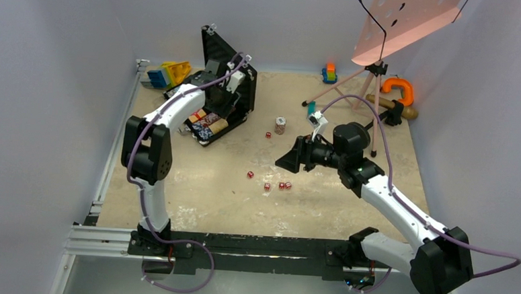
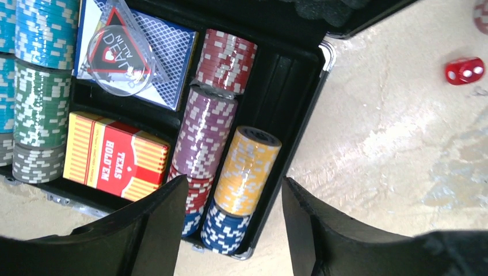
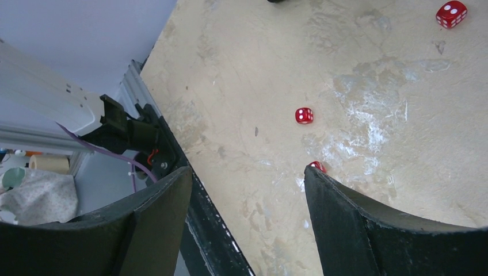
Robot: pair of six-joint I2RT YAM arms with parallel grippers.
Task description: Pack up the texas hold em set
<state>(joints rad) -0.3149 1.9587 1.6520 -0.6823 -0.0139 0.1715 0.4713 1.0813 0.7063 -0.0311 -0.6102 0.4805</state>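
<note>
The black briefcase (image 1: 216,50) stands open at the back left, its wall (image 2: 290,86) in the left wrist view. Rows of poker chips, the orange-red card box (image 2: 115,155) and a clear dealer button (image 2: 118,54) lie in its foam slots. My left gripper (image 2: 233,181) hovers open over the yellow chip stack (image 2: 250,167), with a gap on both sides. A small chip stack (image 1: 280,125) stands on the table. Several red dice (image 1: 267,186) lie scattered mid-table. My right gripper (image 3: 247,169) is open and empty above them, with one die (image 3: 304,115) just ahead.
A pink music stand (image 1: 405,23) on a tripod stands at the back right, with an orange clamp (image 1: 399,90) to the right of it. Blue and yellow toy blocks (image 1: 169,73) sit left of the case. The black mounting rail (image 1: 239,243) runs along the near edge.
</note>
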